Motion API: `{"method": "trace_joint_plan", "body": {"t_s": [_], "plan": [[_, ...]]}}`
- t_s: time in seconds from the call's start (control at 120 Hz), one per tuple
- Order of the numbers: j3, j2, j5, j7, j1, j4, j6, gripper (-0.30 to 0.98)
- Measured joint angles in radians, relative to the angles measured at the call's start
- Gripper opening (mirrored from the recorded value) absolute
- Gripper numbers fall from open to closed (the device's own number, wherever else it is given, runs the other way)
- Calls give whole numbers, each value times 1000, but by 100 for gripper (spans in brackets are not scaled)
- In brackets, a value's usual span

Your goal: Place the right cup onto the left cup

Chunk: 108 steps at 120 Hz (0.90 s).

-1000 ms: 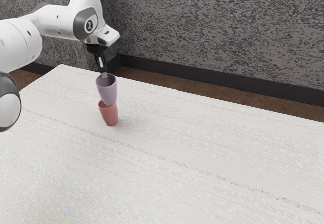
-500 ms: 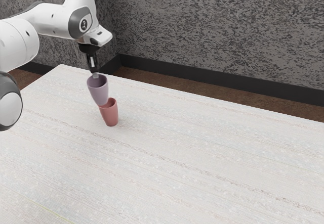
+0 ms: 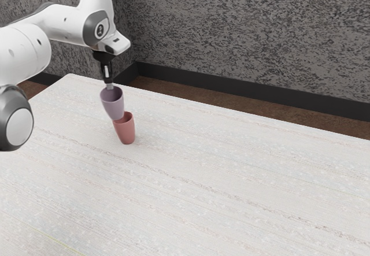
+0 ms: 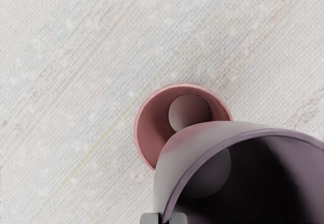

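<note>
Item: purple cup [image 3: 112, 104], one, mouth up, raised over the table [image 3: 191, 181]. My gripper [image 4: 163, 218] has its two fingers clamped on the cup's rim, one inside the wall and one outside; I judge this pinch leaves the base free to enter another cup.

Item: pink-red cup [image 3: 125, 130], one, upright on the table, mouth open to receive. Much of its inside shows beside the purple cup in the wrist view, so I read the two as out of line.

Condition: not nested. Next, I judge, I centre the held base over the lower mouth, then descend. Risk: an off-centre descent could catch the rim and tip the lower cup.
</note>
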Motion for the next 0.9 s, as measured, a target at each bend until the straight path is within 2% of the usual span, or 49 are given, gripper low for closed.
{"method": "trace_joint_plan", "body": {"t_s": [0.65, 0.817, 0.9], "plan": [[-4, 72, 2, 30, 6, 39, 6, -10], [-10, 67, 0, 35, 5, 43, -7, 27], [-12, 59, 0, 37, 3, 43, -15, 40]]}}
